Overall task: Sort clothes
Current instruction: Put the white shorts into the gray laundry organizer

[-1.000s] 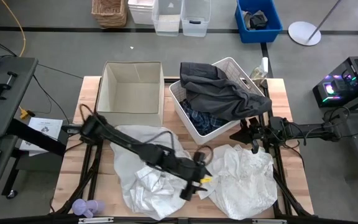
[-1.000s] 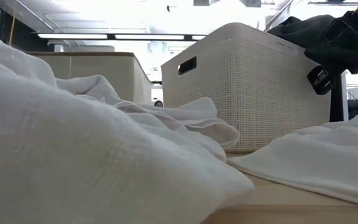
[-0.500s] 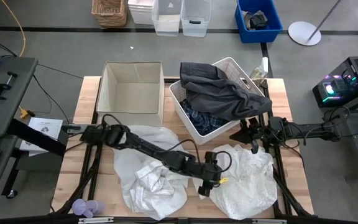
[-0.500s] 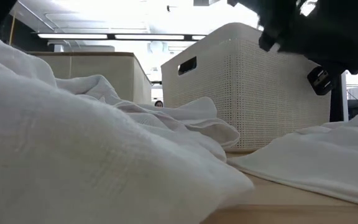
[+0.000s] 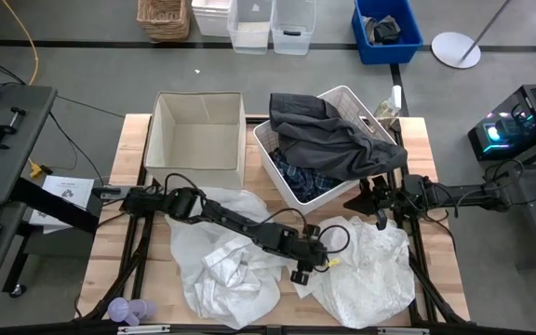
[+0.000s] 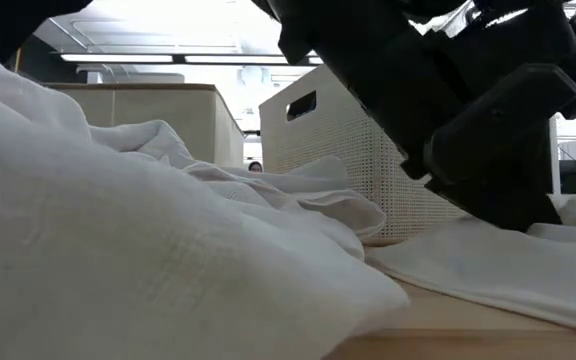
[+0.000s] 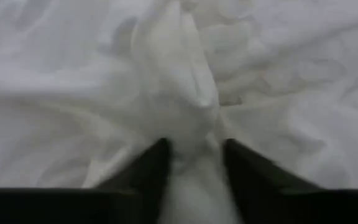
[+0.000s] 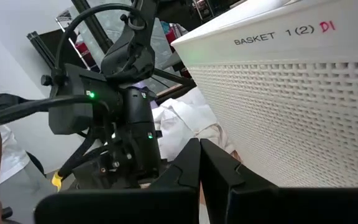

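Two white garments lie on the table: one at the near left [image 5: 221, 265], one at the near right [image 5: 370, 270]. My left gripper [image 5: 307, 270] is down on the right garment's left edge and is open around a raised ridge of it [image 7: 191, 93]. It fills the low view as a dark mass [image 6: 468, 130]. A dark grey garment [image 5: 338, 140] hangs over the rim of the white basket [image 5: 270, 167]. A blue-white plaid shirt [image 5: 305, 181] lies inside the basket. My right gripper [image 5: 380, 212] is shut and empty beside the basket's near right corner. My left gripper has a raised fold of the right white garment [image 7: 194, 134] between its two fingers [image 7: 157, 158], near the garment's left edge. It comes slanting down from the table's left. The number of layers does not show. The rest of the garment lies slack on the table.
An empty beige fabric bin [image 5: 198, 130] stands at the far left, next to the basket. A small purple object [image 5: 128, 310] lies at the near left corner. Bare wood shows along the table's left and right edges. Storage boxes stand on the floor beyond the table.
My left gripper has gone toward the table's right edge, from over the left white garment to the left edge of the right one. It has come down onto that garment. In the low view it has dropped in front of the basket.
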`<state>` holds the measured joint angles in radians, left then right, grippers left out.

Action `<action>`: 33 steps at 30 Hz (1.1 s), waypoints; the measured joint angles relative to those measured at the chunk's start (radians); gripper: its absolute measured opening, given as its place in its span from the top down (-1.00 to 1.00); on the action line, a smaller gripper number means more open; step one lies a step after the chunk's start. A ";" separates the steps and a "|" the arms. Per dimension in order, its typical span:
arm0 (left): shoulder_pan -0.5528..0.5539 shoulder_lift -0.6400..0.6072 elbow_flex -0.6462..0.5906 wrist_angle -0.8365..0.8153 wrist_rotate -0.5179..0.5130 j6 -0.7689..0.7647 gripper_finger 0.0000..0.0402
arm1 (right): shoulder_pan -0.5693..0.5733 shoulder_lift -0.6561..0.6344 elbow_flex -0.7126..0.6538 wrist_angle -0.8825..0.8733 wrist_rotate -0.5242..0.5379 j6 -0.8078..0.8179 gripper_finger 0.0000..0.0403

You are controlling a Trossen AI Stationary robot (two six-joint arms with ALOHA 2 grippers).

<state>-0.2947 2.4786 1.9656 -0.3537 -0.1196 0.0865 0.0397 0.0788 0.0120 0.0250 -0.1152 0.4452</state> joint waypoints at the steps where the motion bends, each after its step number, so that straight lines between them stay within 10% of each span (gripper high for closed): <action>1: 0.000 0.000 0.000 -0.003 0.022 -0.016 0.54 | 0.000 0.000 0.000 0.000 0.000 0.000 1.00; 3: 0.002 -0.021 -0.002 -0.023 0.097 -0.069 0.87 | 0.000 0.000 0.000 0.000 0.000 0.000 1.00; 12: 0.009 -0.448 0.003 0.014 0.095 0.030 0.98 | 0.000 0.000 0.000 0.000 0.000 0.000 1.00; 27: 0.042 -1.130 -0.001 -0.192 -0.707 0.330 1.00 | 0.000 0.000 0.000 0.000 0.000 0.000 1.00; 33: 0.238 -1.262 -0.011 -0.569 -0.767 0.079 1.00 | 0.000 0.000 0.000 0.000 0.000 0.000 1.00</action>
<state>-0.0564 1.2162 1.9545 -0.9226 -0.8867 0.1655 0.0398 0.0788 0.0120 0.0250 -0.1151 0.4453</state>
